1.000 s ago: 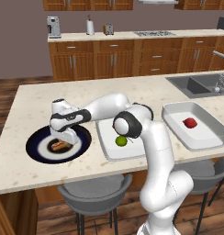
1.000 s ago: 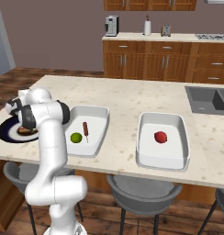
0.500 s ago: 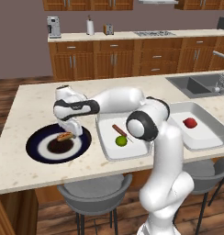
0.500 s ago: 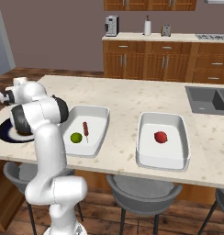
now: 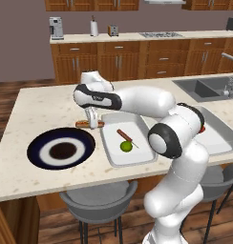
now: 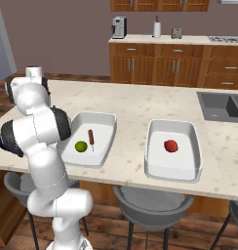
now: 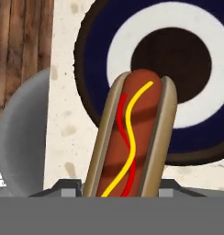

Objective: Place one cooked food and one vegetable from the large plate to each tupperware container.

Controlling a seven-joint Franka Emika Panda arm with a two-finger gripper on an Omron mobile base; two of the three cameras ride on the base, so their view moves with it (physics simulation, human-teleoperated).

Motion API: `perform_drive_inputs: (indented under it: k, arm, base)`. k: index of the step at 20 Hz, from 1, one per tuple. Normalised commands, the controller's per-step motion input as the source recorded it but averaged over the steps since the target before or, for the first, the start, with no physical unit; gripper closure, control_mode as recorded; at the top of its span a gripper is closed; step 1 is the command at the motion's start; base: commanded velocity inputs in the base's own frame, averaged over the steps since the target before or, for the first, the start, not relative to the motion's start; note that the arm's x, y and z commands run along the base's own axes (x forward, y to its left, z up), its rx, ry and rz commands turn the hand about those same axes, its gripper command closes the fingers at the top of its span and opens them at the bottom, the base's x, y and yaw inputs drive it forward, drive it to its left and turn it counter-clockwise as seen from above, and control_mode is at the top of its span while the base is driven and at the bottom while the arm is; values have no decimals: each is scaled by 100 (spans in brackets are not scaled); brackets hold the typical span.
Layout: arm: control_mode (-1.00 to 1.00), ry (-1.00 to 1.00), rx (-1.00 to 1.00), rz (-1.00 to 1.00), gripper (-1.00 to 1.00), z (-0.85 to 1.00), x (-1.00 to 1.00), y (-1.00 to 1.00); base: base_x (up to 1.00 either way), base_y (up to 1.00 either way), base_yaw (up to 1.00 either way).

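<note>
The plate (image 5: 61,148) lies near the counter's front edge toward its left end and looks bare, so the last food is off it. Just right of it and above the counter hangs the gripper (image 5: 93,120), its jaws closed on the hot dog (image 5: 89,124), which sticks out level to either side; the hand view looks straight down the hot dog (image 7: 134,137) with the plate beyond its far end. The hold looks to be near the middle of the bun, but a fast swing could twist it round or let it slide out onto the counter (image 5: 37,102). Next right is the near tray (image 5: 126,143), which already has a sausage (image 5: 124,135) and a lime (image 5: 126,146): dropping the hot dog here would be the plain mistake, giving this tray two cooked items. The far tray (image 6: 172,149), toward the right end beside the sink (image 6: 222,104), holds only a tomato (image 6: 170,145) and, I judge, is where it belongs. The carry crosses the near tray, so a low pass could clip its rim, and a late release could overshoot toward the sink.
</note>
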Motion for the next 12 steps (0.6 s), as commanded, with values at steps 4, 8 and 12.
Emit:
perform_drive_inputs:
  k: [4,8,12]
  arm:
    - [-100,1,0,-69,100,7,0,-64]
    - [-100,11,0,-70,100,8,6,-86]
    - [-100,1,0,-61,100,12,10,-97]
  base:
    - [0,0,0]
    - [0,0,0]
    - [0,0,0]
